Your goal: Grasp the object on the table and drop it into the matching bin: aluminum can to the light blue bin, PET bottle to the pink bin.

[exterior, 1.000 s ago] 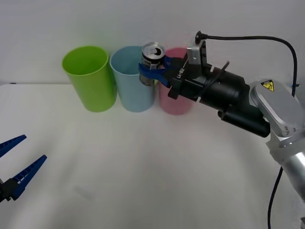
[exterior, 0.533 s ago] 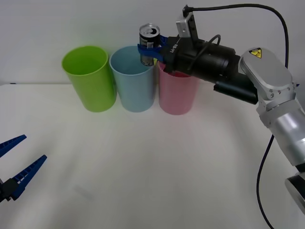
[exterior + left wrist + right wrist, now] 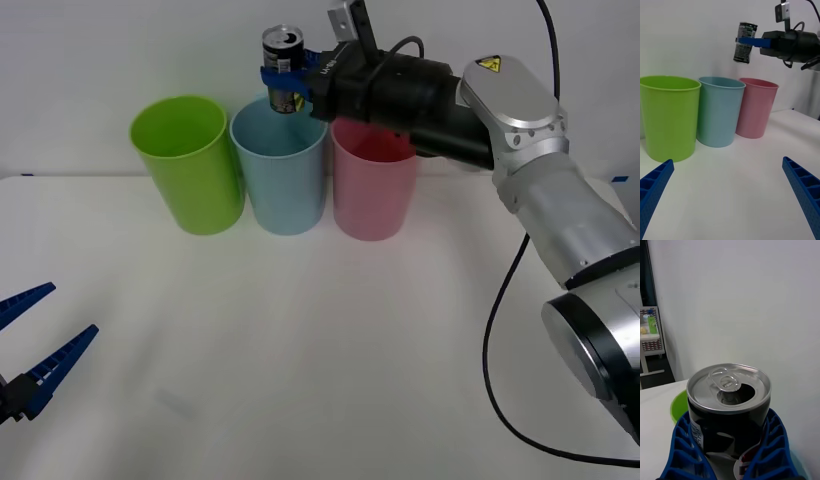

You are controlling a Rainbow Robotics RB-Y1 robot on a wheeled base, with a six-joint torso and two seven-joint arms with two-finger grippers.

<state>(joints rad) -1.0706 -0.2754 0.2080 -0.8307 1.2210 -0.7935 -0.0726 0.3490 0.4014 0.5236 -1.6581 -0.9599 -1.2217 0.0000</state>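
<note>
Since a second ago, the right gripper [image 3: 282,80] has moved the small silver aluminum can [image 3: 283,68] with its dark printed side from in front of the pink cup's rim, carrying it about level toward the back wall and nine o'clock, so it now hangs above the mouth of the tall light blue plastic cup-shaped bin [image 3: 280,170]. Its blue ribbed jaws pinch the can around the middle, keeping it nearly upright with the pull-tab top showing. That mid-body hold leaves the lower half free, which should let the can fall straight once released. From the left wrist view the can [image 3: 744,42] seems to sit over the gap between the light blue bin [image 3: 720,110] and the tall pink plastic cup-shaped bin [image 3: 755,107], so how well it is centred over the blue mouth is hard to tell.

A lime green plastic cup [image 3: 189,162] stands at nine o'clock of the blue bin, touching or just beside it. The left gripper [image 3: 35,360] waits well above the white surface [image 3: 320,340] at the eight o'clock corner of the front view, jaws spread and holding nothing.

I judge that the remaining step is to release over the blue bin.
</note>
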